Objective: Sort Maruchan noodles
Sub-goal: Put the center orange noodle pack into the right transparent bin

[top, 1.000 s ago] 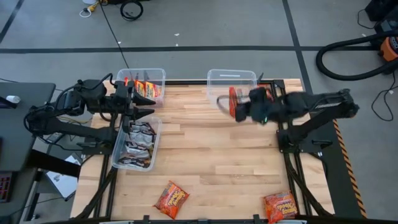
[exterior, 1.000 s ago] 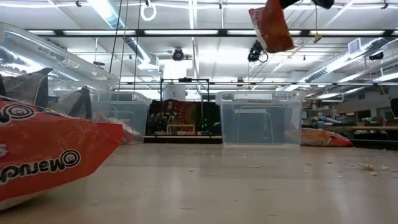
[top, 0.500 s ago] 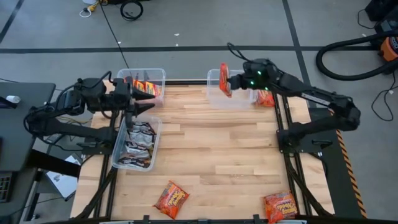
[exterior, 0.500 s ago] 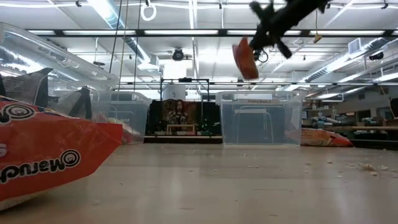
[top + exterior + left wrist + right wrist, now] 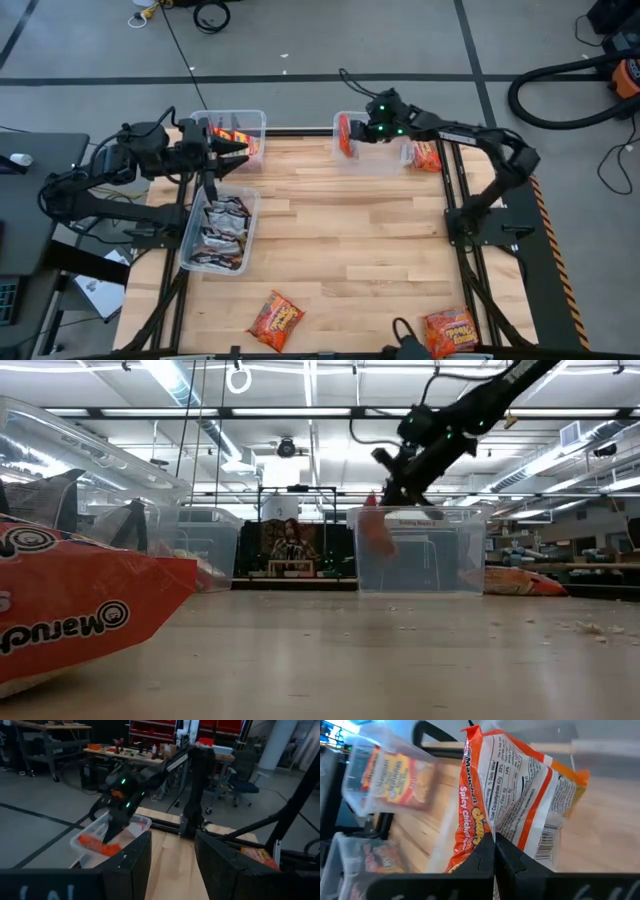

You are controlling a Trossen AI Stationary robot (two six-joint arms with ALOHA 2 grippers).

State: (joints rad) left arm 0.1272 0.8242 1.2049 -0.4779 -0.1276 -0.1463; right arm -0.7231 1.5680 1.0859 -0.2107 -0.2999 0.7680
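My right arm is stretched far toward the back edge of the bench, elbow bent at the right side, with the right gripper (image 5: 357, 133) angled downward; its jaws are pinched tight together on a thin packet edge. My left arm sits folded at the left rear, forearm running level, and the left gripper (image 5: 228, 153) has its jaws spread, apparently holding nothing.

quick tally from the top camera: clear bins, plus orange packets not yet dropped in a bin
clear bins: 3
orange packets lying on the table: 3
orange packet held in the right end effector: 1
total: 7
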